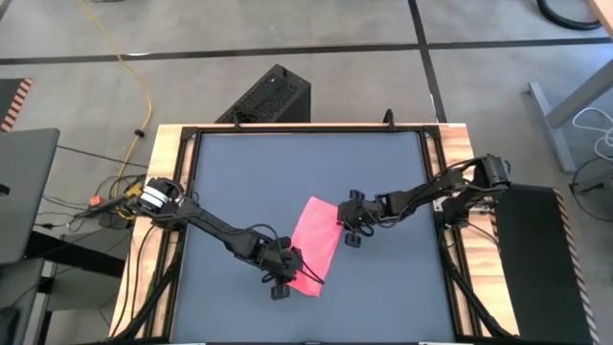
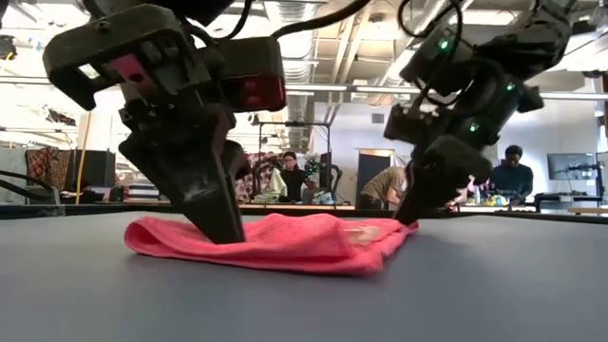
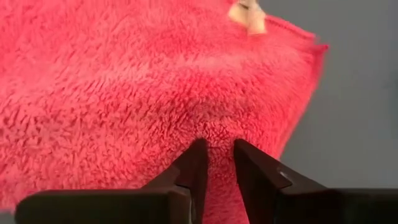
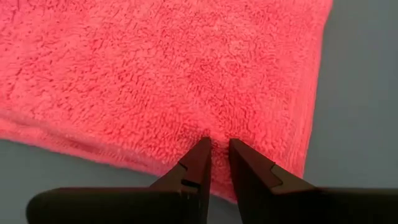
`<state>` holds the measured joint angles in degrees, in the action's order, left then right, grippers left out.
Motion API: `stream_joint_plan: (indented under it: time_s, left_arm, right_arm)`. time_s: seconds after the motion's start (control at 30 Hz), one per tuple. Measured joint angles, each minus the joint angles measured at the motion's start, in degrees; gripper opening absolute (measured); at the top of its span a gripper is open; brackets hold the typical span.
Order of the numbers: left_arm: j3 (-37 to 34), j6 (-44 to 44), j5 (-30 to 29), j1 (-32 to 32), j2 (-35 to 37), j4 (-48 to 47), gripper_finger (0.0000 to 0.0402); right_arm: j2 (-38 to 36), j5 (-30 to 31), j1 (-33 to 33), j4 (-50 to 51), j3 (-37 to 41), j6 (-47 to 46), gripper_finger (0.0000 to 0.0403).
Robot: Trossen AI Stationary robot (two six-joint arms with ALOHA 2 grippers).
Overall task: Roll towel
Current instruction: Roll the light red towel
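Both wrist views crop the towel [image 3: 124,93] at the picture edges. The left end effector [image 2: 223,233] hides the cloth beneath its tips. People [image 2: 294,176] beyond the worktop are blurred.

Evenly and brightly lit from overhead, ceiling strip lights [image 2: 313,87] glowing at 12 o'clock in the low view. Soft shadow only under the folded pinkish-red fleece towel [image 2: 275,239]. Slightly blurred there in the far room; sharp pile in both wrist views.
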<state>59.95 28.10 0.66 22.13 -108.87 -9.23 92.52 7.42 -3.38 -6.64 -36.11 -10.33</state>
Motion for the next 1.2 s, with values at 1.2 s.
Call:
stream_joint_plan:
  time_s: [1.2]
  left_arm:
    - [8.7,-15.6,-5.2,-9.7,2.5,-16.4,0.0071]
  right_arm:
    - [1.9,-12.3,-13.2,-12.4,-4.8,2.2,0.0087]
